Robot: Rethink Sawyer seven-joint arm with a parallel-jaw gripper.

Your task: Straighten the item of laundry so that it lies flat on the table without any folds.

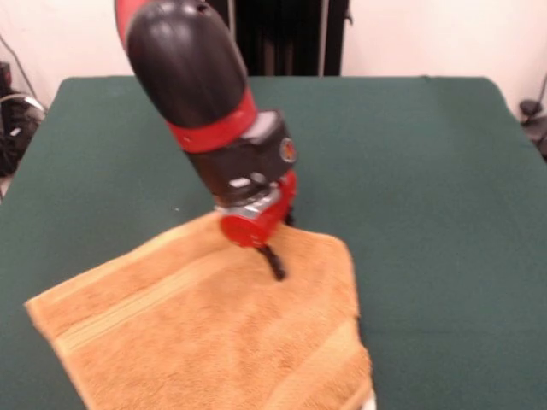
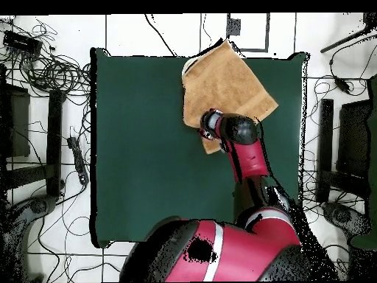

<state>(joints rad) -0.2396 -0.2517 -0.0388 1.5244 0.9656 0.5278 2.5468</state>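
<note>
The orange-tan towel [image 1: 197,333] lies on the green table [image 1: 444,171] at the near edge of the front view, turned at an angle. Its right part looks doubled over, with a layered edge. Stripe bands run along its left and lower right. A bit of white shows at its bottom right corner [image 1: 369,401]. My gripper [image 1: 275,265] points down onto the towel's far middle part, and its tip touches the cloth. In the overhead view the towel [image 2: 228,81] lies at the table's [image 2: 140,147] top right, reaching the edge, and my wrist [image 2: 212,125] covers its lower corner.
Bare green cloth stretches to the right of and behind the towel in the front view. The black pedestal [image 1: 291,34] stands at the far side. In the overhead view, cables [image 2: 51,70] and stands [image 2: 324,140] lie on the floor around the table.
</note>
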